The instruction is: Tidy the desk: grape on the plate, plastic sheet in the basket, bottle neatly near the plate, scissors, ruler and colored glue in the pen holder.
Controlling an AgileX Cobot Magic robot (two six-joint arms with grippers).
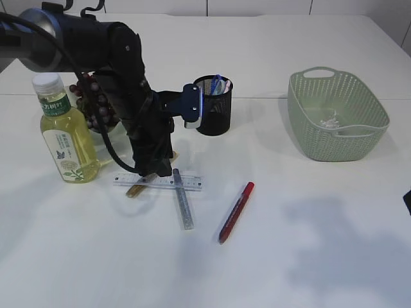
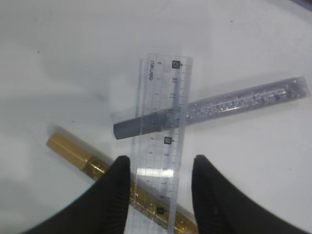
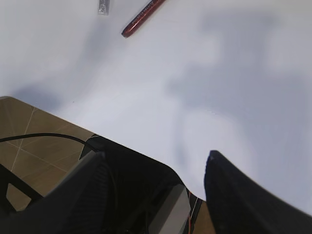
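Note:
My left gripper (image 2: 161,161) (image 1: 154,173) is a little above the table, open, straddling the clear ruler (image 2: 163,141) (image 1: 160,181). Its left finger is at the ruler's edge and the right finger stands apart. The ruler lies across a gold glitter glue (image 2: 73,151) (image 1: 136,190) and a silver one (image 2: 234,102) (image 1: 183,202). A red glue pen (image 1: 236,212) (image 3: 144,17) lies to the right. Dark grapes (image 1: 96,106) sit behind the arm, with the plate mostly hidden. My right gripper (image 3: 156,158) is open and empty over the table's near edge.
A green tea bottle (image 1: 64,131) stands upright at the left. The black mesh pen holder (image 1: 215,112) holds a blue and pale item, possibly the scissors. The green basket (image 1: 337,144) at the right holds a clear plastic sheet (image 1: 331,120).

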